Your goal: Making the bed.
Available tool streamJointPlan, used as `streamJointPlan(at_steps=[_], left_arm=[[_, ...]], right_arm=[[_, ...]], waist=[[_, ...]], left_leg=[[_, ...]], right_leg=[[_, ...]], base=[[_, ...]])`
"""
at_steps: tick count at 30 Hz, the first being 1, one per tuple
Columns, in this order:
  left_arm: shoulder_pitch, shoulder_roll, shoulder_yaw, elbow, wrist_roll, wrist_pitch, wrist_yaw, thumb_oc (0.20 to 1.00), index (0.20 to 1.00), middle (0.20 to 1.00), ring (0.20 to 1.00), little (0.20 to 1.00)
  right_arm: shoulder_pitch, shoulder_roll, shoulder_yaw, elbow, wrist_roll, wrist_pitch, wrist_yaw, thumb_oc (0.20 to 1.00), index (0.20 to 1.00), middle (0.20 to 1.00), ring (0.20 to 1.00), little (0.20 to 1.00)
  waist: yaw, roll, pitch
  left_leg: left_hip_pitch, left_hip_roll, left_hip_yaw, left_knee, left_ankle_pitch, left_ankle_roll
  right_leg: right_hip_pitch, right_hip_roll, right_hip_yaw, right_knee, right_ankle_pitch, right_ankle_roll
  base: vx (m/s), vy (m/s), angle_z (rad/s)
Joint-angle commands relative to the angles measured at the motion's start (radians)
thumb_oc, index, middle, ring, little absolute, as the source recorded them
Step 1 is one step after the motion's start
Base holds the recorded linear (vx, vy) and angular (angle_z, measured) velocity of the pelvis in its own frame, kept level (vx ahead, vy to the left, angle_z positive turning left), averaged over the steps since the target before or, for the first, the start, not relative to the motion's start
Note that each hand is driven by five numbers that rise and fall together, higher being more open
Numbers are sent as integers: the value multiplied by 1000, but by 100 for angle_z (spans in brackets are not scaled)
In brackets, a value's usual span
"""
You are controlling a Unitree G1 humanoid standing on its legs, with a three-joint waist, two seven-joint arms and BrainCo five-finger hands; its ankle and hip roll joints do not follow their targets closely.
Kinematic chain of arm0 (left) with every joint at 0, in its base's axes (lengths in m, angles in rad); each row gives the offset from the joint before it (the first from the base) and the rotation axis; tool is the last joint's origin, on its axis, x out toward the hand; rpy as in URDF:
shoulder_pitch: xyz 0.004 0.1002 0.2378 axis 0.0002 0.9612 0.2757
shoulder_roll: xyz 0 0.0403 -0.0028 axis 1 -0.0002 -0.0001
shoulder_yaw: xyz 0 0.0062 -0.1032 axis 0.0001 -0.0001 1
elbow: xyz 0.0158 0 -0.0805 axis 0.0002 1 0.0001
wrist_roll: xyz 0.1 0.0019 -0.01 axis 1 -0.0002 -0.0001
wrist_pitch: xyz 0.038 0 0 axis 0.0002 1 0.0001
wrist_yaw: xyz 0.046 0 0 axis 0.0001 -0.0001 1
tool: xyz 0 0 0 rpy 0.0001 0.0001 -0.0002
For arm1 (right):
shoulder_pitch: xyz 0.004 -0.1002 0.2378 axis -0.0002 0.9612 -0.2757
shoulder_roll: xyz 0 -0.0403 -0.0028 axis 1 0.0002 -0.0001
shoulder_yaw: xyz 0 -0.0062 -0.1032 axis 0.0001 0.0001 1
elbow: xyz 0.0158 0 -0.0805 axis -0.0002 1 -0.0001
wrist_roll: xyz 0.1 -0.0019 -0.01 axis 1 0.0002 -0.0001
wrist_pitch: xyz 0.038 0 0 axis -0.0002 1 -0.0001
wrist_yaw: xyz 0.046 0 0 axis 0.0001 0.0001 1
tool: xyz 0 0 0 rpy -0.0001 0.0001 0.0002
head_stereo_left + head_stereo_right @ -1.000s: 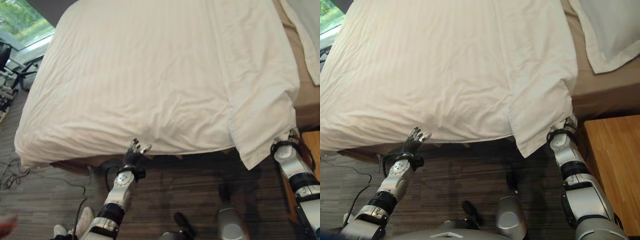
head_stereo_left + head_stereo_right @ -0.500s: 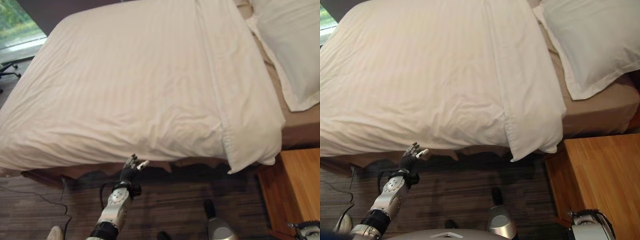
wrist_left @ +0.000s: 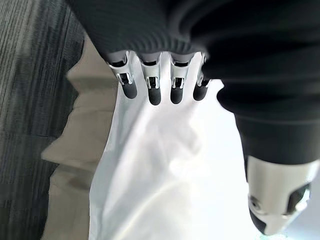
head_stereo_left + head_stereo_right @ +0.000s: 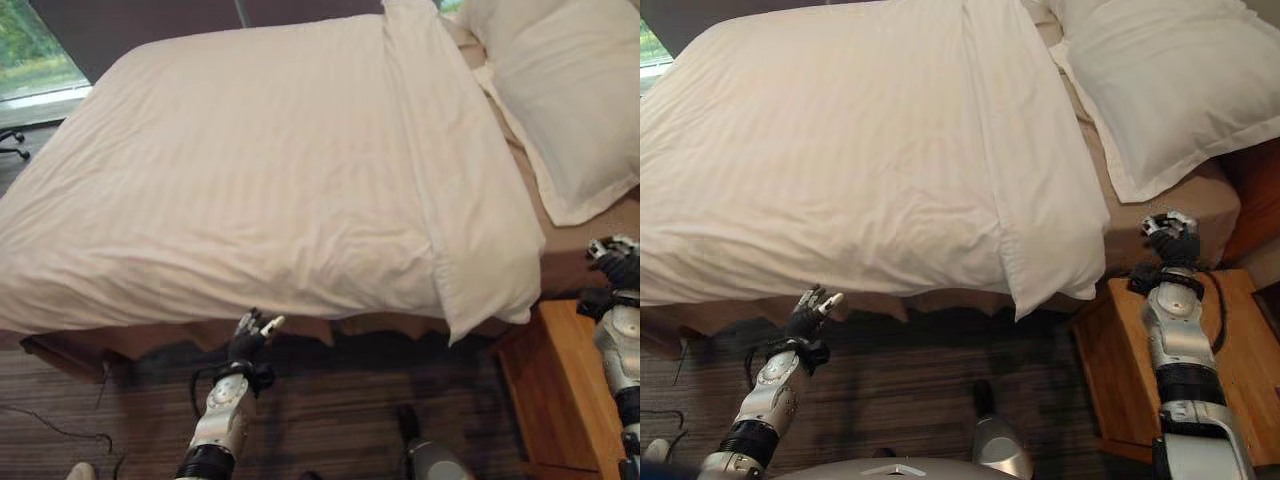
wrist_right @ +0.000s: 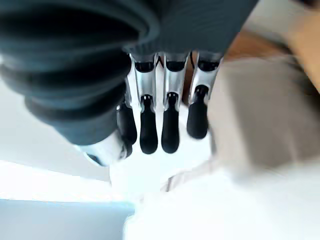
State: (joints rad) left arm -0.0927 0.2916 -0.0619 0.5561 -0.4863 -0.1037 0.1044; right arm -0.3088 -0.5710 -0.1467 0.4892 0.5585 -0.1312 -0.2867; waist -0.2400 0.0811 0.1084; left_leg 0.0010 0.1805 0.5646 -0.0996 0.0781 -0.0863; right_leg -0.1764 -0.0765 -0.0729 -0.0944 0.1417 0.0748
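Left hand [image 4: 246, 338] hangs released and right hand [image 4: 1170, 238] rises with fingers closing, both holding nothing; regrasping the duvet [image 4: 250, 180] unevenly could skew its hanging corner.

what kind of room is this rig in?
Most likely a bedroom, possibly a hotel room: a wide bed under a white striped duvet, a large pillow at its head, and a wooden nightstand beside it.
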Motion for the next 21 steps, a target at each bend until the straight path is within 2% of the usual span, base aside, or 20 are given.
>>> streamJointPlan(at_steps=[1,2,3,5,6,7,9,11,13,14,15,17,18,19,20,21], left_arm=[[-111,76,-2,-2,-8,-57,9,1000,1000,1000,1000,1000],[-115,76,0,-1,-8,-58,9,1000,1000,1000,1000,1000],[-149,82,-12,20,-26,-74,15,1000,1000,1000,1000,1000],[-161,93,-20,25,-43,-95,14,1000,1000,1000,1000,1000],[-163,101,-26,22,-49,-107,12,1000,1000,1000,1000,1000],[-165,120,-37,11,-67,-126,5,1000,1000,1000,1000,1000],[-177,130,-48,6,-84,-135,0,1000,1000,1000,1000,1000],[-180,131,-54,6,-88,-137,-2,1000,1000,1000,1000,1000],[-179,128,-74,10,-86,-145,-5,1000,1000,1000,1000,1000],[-179,128,-74,10,-86,-145,-5,1000,1000,1000,1000,1000],[-192,123,-91,23,-73,-152,1,1000,1000,1000,1000,1000],[-198,122,-93,30,-70,-154,-1,1000,1000,1000,1000,1000],[-196,117,-94,44,-72,-156,-6,1000,1000,1000,1000,1000],[-197,115,-94,46,-73,-157,-7,1000,1000,1000,1000,1000],[-163,106,-87,48,-67,-151,-22,1000,1000,1000,1000,1000],[-161,105,-87,47,-66,-151,-23,1000,1000,1000,1000,1000]], right_arm=[[-228,67,21,42,319,-179,84,200,200,200,200,200],[-234,66,22,47,323,-181,88,200,200,200,200,200],[-353,75,34,82,391,-214,82,200,200,200,200,200],[-476,60,39,135,431,-247,64,200,200,200,200,200],[-541,53,47,170,447,-257,55,200,200,200,200,200],[-641,32,69,213,457,-269,43,200,200,200,200,200],[-711,27,99,227,462,-276,43,200,200,200,200,200],[-738,29,106,226,466,-286,44,200,200,200,200,200],[-785,48,113,203,497,-321,62,200,200,200,200,200],[-785,48,113,203,497,-321,62,200,200,200,200,200],[-804,45,120,193,494,-339,66,200,200,200,200,200],[-809,33,126,193,486,-338,63,200,200,200,200,200],[-804,18,115,201,488,-337,75,200,200,200,200,200],[-805,16,116,202,491,-337,77,200,200,200,200,200],[-777,10,95,208,501,-335,90,200,200,200,200,200],[-774,10,96,208,502,-335,90,200,200,200,200,200]], waist=[[41,-38,96],[41,-37,98],[55,-20,135],[73,1,162],[83,13,172],[109,42,173],[122,62,178],[128,71,179],[140,97,180],[140,97,179],[145,119,198],[147,131,201],[144,164,223],[145,166,221],[137,207,237],[143,210,228]], left_leg=[[77,23,-23,12,-25,-91],[76,23,-23,12,-25,-91],[51,16,-26,12,-17,-92],[32,11,-20,12,-9,-94],[22,10,-19,12,-6,-95],[6,8,-40,12,-15,-106],[-27,15,-38,12,16,-105],[-36,17,-45,12,20,-106],[-63,13,-68,12,23,-108],[-63,13,-69,12,23,-108],[-85,-1,-79,12,25,-104],[-97,-6,-79,12,26,-101],[-115,-18,-78,12,25,-98],[-118,-18,-78,12,25,-97],[-131,-28,-71,12,24,-91],[-124,-32,-87,12,4,-98]], right_leg=[[-1,-32,-17,17,-61,67],[-2,-32,-17,17,-60,67],[-27,-38,-11,21,-52,68],[-46,-46,-12,21,-45,73],[-54,-51,-13,20,-43,77],[-59,-59,-15,11,-57,91],[-79,-59,-34,8,-42,85],[-82,-61,-42,7,-44,85],[-98,-63,-50,9,-41,83],[-99,-63,-50,9,-41,83],[-123,-70,-41,12,-36,83],[-136,-75,-37,13,-33,83],[-162,-90,-28,14,-27,89],[-165,-91,-27,15,-27,90],[-180,-104,-14,14,-28,95],[-174,-108,-7,12,-47,104]], base=[[-136,-33,-6],[-146,-12,-4],[-109,-9,4],[-80,-7,9],[54,25,8],[73,0,6],[-34,-68,6],[-38,-54,25],[-11,-43,17],[-68,-24,8],[-76,-12,12],[-79,2,8],[-64,19,7],[-97,75,12],[50,96,9],[34,187,5]])
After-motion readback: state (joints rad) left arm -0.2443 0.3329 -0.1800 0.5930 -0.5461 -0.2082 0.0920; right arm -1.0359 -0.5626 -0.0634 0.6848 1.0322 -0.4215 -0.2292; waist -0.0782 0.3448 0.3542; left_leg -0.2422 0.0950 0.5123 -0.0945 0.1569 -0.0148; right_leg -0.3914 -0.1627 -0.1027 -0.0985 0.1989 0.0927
